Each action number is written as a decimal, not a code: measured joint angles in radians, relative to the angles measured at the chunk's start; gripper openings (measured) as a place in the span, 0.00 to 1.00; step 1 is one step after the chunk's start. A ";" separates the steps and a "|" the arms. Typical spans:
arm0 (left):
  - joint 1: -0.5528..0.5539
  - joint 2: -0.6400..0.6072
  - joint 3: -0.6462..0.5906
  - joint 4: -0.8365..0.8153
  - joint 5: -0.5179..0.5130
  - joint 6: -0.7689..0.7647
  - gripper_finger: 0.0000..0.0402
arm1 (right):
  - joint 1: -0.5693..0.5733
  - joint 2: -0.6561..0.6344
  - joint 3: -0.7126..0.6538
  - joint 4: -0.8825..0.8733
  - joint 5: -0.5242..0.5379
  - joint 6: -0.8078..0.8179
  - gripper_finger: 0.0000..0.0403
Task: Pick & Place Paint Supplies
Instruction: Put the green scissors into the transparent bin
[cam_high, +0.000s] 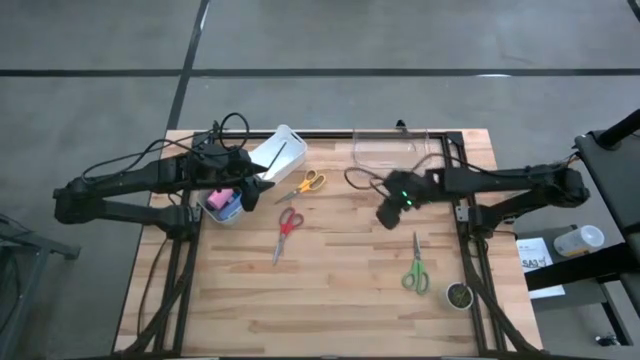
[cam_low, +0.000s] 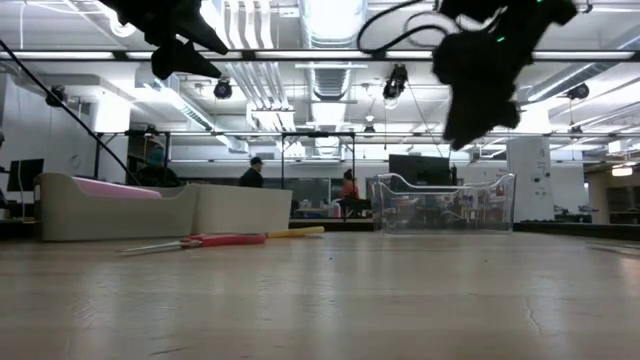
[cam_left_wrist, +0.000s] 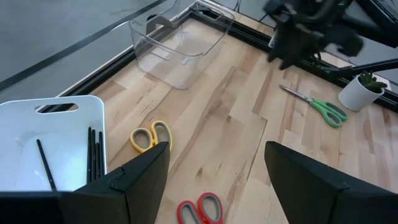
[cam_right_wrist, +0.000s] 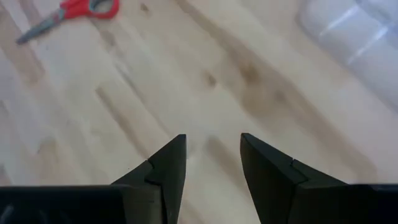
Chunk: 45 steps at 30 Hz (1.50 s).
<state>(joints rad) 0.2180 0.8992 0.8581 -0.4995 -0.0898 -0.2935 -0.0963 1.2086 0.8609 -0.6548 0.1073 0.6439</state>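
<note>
My left gripper (cam_high: 258, 190) hangs open above the table, by the near end of the white bin (cam_high: 277, 152). Thin dark paintbrushes (cam_left_wrist: 93, 155) lie inside that white bin (cam_left_wrist: 62, 134). A pink bottle (cam_high: 218, 199) and a blue item (cam_high: 235, 206) sit in a pale container under the left arm. My right gripper (cam_high: 390, 213) is open and raised over bare wood (cam_right_wrist: 211, 93), just in front of the clear bin (cam_high: 395, 150). Neither gripper holds anything.
Red scissors (cam_high: 287, 225) lie mid-table, and green scissors (cam_high: 415, 272) lie near the right edge, beside a small potted plant (cam_high: 458, 295). The clear bin (cam_low: 440, 205) stands at the far edge. Bare wood stretches across the near half of the table.
</note>
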 joint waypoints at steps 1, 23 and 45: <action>0.000 0.000 0.000 0.000 0.000 0.000 0.68 | 0.030 -0.018 -0.008 -0.024 0.019 0.042 0.37; 0.000 0.000 0.000 0.000 0.000 0.000 0.68 | 0.650 0.218 -0.003 -0.100 0.003 1.268 0.37; 0.000 0.000 0.000 0.000 0.000 0.000 0.68 | 0.772 0.503 0.140 -0.180 -0.018 1.433 0.37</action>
<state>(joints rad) 0.2180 0.8993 0.8578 -0.4995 -0.0898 -0.2935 0.6762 1.7116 1.0011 -0.8346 0.0898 2.0765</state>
